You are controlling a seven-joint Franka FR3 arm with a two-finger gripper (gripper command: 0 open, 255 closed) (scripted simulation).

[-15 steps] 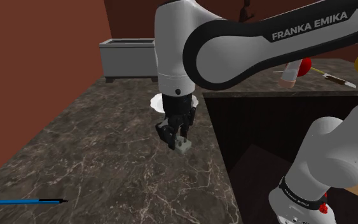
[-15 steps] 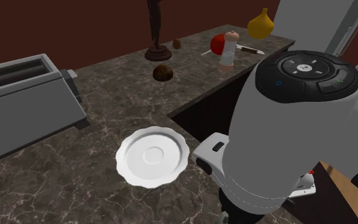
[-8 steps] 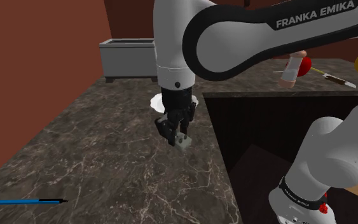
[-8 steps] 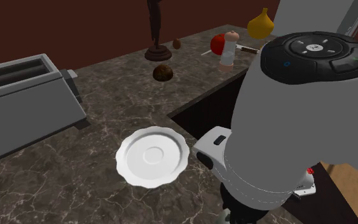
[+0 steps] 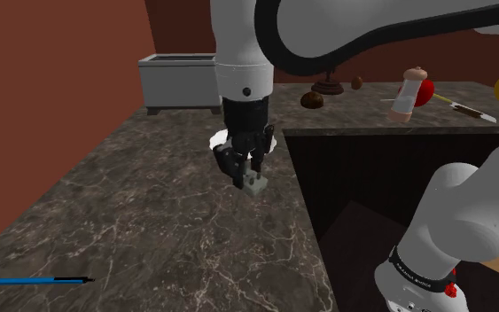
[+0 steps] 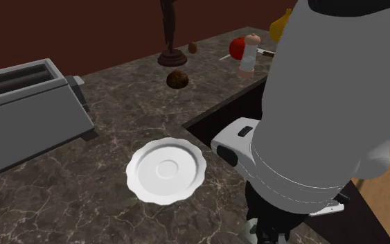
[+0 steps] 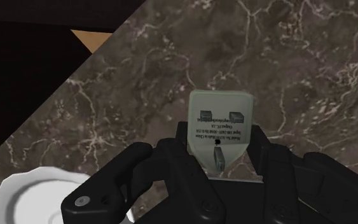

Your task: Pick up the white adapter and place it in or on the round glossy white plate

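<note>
Plate (image 6: pixel 165 170), white with a scalloped rim, lies on the dark marble counter (image 6: pixel 131 97). Near it, the black gripper (image 5: pixel 249 177) has its fingers closed partway, clasping the pale adapter (image 5: pixel 255 184) by its sides over the counter.

The counter (image 5: pixel 150 213) is dark brown marble, veined all over in pale cream. The adapter (image 7: pixel 222 124) is off-white, its face carrying tiny dark print and two small grey squares (the lettering is too fine to read); the jaws are all black. The plate (image 6: pixel 165 170) is glossy white. The toaster (image 6: pixel 27 111) is plain grey, the pen (image 5: pixel 35 280) blue, and the wall (image 5: pixel 52 80) reddish brown. The arm (image 5: pixel 238 44) is white with dark joints.
</note>
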